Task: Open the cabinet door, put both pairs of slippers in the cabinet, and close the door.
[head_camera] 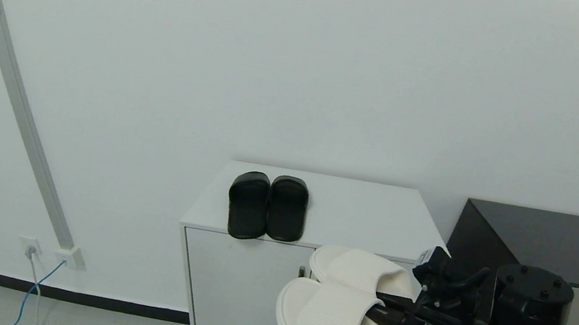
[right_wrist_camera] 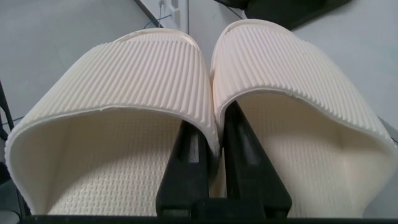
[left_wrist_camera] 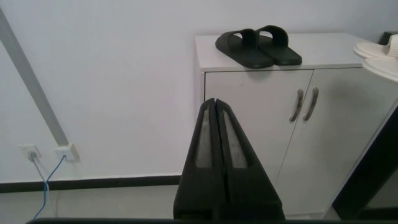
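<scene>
A pair of black slippers [head_camera: 267, 206] [left_wrist_camera: 258, 46] lies side by side on top of the white cabinet [head_camera: 239, 289], near its front left edge. Both cabinet doors are closed, with two handles [left_wrist_camera: 305, 104] at the middle. My right gripper [head_camera: 387, 314] [right_wrist_camera: 216, 140] is shut on the inner strap edges of the white ribbed slippers [head_camera: 342, 306] [right_wrist_camera: 149, 74], holding the pair in the air before the cabinet's right door. My left gripper [left_wrist_camera: 215, 102] is shut and holds nothing, standing some way in front of the left door.
A dark counter [head_camera: 558, 243] stands right of the cabinet. On the wall to the left, a grey conduit [head_camera: 15, 81] runs down to a socket with a blue cable [head_camera: 34, 284]. Bare floor lies left of the cabinet.
</scene>
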Controlling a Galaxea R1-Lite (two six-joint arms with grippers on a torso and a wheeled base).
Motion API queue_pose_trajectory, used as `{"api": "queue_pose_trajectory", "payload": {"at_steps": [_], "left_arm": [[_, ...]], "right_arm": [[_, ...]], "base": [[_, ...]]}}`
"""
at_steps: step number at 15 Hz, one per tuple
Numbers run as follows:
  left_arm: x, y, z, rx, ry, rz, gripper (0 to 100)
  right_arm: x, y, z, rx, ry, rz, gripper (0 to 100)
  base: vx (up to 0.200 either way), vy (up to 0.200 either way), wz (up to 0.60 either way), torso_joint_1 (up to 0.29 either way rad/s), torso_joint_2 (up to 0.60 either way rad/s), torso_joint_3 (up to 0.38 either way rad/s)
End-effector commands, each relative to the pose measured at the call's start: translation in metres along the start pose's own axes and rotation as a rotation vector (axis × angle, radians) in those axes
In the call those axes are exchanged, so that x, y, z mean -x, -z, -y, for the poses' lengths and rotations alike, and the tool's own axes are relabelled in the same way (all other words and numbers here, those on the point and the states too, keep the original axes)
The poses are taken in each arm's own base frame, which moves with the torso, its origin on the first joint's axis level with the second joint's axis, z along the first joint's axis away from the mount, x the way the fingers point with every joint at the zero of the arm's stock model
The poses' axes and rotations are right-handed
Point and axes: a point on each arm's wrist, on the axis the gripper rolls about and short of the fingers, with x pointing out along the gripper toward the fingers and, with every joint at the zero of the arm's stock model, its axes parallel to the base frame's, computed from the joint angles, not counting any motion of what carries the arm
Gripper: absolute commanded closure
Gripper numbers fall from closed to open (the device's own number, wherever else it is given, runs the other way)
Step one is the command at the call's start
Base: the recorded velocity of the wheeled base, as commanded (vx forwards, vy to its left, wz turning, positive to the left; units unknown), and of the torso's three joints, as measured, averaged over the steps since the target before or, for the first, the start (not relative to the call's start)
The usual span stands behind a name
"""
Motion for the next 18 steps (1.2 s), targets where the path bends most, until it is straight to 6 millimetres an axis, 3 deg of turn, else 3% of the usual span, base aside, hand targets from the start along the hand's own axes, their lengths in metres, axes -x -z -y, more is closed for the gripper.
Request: {"api": "queue_pose_trajectory", "payload": {"at_steps": [1,9,18], "left_arm": [[0.0000,-0.0005,0.0000,0.001,0.001,0.000,0],[-0.0001,0.0000,0.0000,-0.001,-0.001,-0.002,0],[-0.0001,0.0000,0.0000,-0.002,0.001,-0.002,0]], "right_arm": [[0.0014,0.0018,-0.0007,0.000,0.000,-0.002,100],[0.0010,0.0022,-0.0010,0.005,0.002,-0.001,100],[-0.0009,0.0065,-0.0016,0.006,-0.003,-0.018,100]], "base": [[0.000,0.000,0.00,0.000,0.00,0.000],[0.000,0.000,0.00,-0.134,0.31,0.172],[0.000,0.000,0.00,-0.216,0.53,0.313]]}}
